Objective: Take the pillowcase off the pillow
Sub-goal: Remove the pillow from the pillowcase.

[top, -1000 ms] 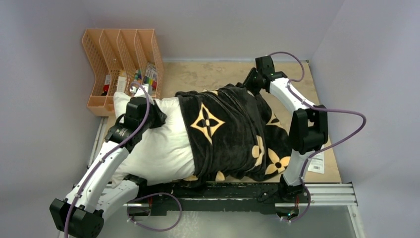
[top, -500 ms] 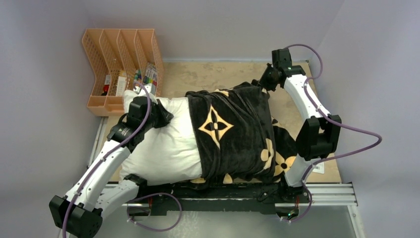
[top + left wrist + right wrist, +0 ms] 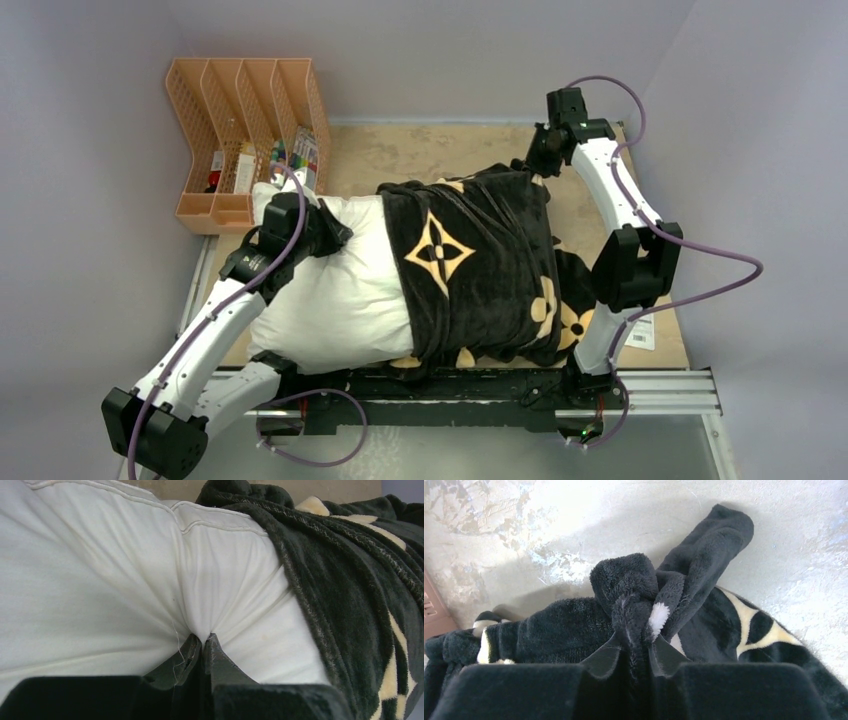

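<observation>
Next to the orange plastic mesh file rack (image 3: 195,120) lies one end of the big plain white puffy pillow (image 3: 330,295). Its long axis runs straight away from the rack, across the tan table (image 3: 400,150). The black plush pillowcase (image 3: 480,270) w/ tan flower and star prints covers approx the half farther from the rack, its open hem across the pillow's middle.

L gripper (image 3: 202,642), at the rack end, has its fingers pressed together on a pinch of bare white pillow fabric. R gripper (image 3: 639,642), well away from the rack at the case's far corner, is clamped on a bunched knot of black plush. There's a small white fleck in that pinch, can't tell what.

R arm is the nearer one to the case. I reckon the next pull goes along the long axis, away from the rack, w/ L anchoring.

Count: 1 pillow, 1 pillowcase, 2 grippers, 1 rack.
</observation>
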Available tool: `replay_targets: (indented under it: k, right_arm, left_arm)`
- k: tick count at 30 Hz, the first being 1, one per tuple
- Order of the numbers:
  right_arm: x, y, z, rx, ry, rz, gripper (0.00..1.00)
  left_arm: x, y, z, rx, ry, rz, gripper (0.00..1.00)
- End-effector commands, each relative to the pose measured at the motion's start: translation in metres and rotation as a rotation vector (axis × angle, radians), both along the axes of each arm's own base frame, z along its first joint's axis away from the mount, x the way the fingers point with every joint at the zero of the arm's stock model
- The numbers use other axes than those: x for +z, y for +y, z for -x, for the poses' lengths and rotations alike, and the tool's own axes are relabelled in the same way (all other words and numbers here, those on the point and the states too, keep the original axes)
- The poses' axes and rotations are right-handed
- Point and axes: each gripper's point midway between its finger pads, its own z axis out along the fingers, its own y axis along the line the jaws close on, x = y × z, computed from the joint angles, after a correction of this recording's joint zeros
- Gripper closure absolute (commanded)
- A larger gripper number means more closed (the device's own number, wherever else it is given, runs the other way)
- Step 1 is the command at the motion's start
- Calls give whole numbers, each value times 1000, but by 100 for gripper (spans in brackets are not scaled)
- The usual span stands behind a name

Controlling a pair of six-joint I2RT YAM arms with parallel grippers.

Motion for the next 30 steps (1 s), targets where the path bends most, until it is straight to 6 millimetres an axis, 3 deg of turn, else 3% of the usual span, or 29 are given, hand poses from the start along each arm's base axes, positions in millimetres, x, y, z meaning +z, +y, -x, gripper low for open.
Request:
replay_targets:
  k: [1, 2, 4, 5, 6, 8, 10, 12, 13, 14, 15, 23, 28, 30]
  right_arm:
    - [66, -68, -31, -134, -247, 75, 81]
    - [65, -60, -33, -101, -263, -32, 82]
    - [68, -20, -28, 27, -284, -264, 82]
    - [63, -13, -23, 29, -269, -312, 78]
    - [59, -10, -20, 24, -257, -341, 71]
    - [49, -9, -16, 10, -244, -359, 75]
    - [46, -14, -16, -23, -239, -337, 71]
    - [44, -30, -15, -83, -234, -259, 74]
    - [43, -44, -15, -129, -235, -194, 81]
    - [44, -58, -14, -171, -243, -133, 97]
    - [48, -69, -14, -194, -256, -90, 100]
    - [93, -164, -12, -401, -301, 257, 100]
    - [115, -200, -12, -464, -327, 265, 100]
    - [119, -202, -12, -457, -334, 252, 100]
  left_arm:
    - [-55, 47, 43, 63, 240, -226, 100]
    - [-55, 46, 43, 56, 238, -222, 100]
    - [-54, 45, 42, 47, 231, -217, 100]
    - [-54, 45, 43, 48, 230, -217, 100]
    - [-53, 45, 43, 49, 228, -215, 100]
    - [-52, 44, 43, 47, 223, -213, 100]
    - [-52, 45, 43, 48, 224, -215, 100]
    - [-53, 45, 43, 48, 225, -215, 100]
    - [-53, 45, 43, 48, 226, -216, 100]
    - [-53, 45, 43, 51, 226, -216, 100]
    - [-53, 46, 43, 54, 226, -217, 100]
    - [-58, 53, 43, 93, 252, -248, 100]
    - [-61, 57, 43, 114, 270, -265, 100]
    - [-62, 58, 43, 116, 273, -268, 100]
